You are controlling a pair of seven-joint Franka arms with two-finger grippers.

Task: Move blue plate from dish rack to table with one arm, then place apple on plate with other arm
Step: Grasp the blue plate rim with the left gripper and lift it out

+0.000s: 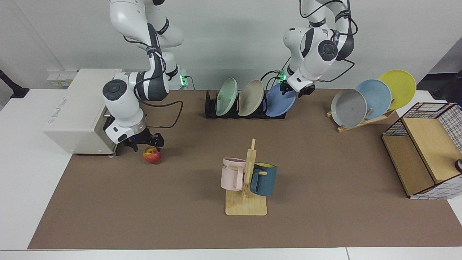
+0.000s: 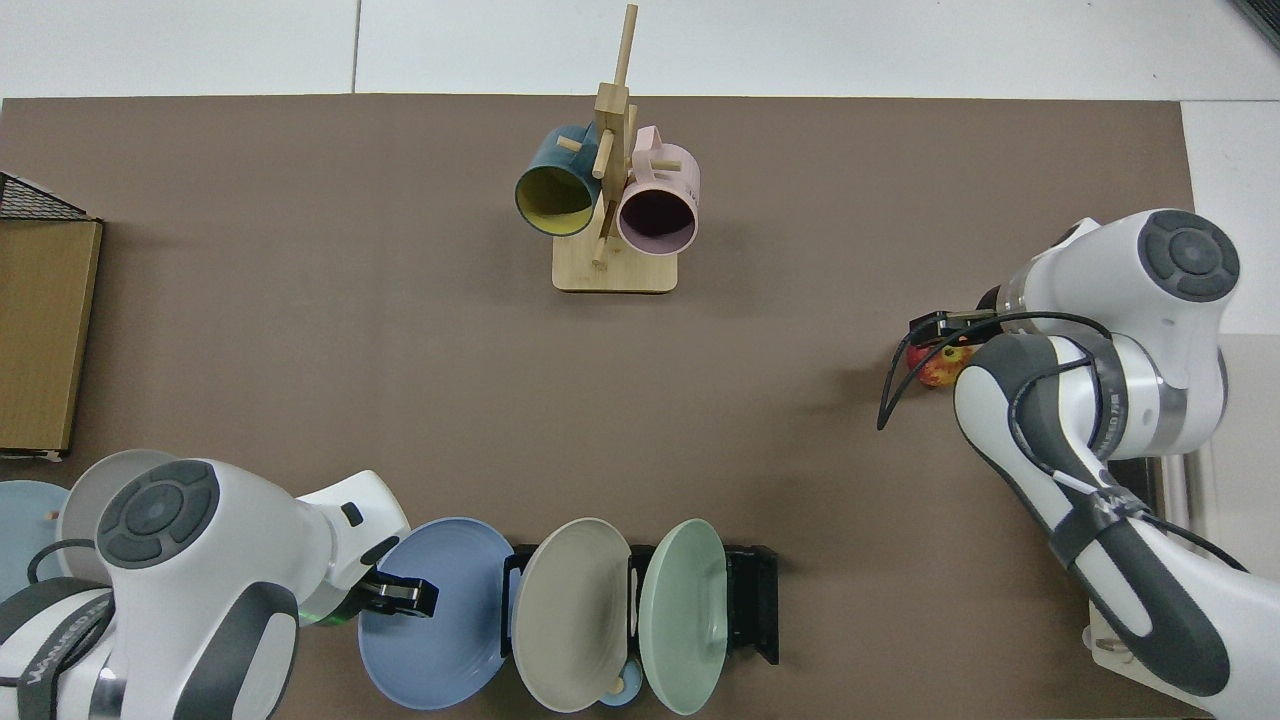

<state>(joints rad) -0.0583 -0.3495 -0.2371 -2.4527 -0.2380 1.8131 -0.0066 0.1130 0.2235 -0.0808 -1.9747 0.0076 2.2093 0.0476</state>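
Gripping perhaps: left gripper (image 1: 296,91) at blue plate (image 1: 278,102)

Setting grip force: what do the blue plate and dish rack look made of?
Blue plate: matte, even periwinkle with no glare; ceramic or melamine, can't tell which.
Dish rack: uniformly black slotted dividers, probably moulded plastic, possibly coated metal.

- Two alike arms, the left arm (image 1: 317,43) and the right arm (image 1: 137,83): glossy white shells, dark grey joint bands.
- Round grey joint caps.
- Black cables looping alongside.
- Small black grippers.
- Green lights at the bases.
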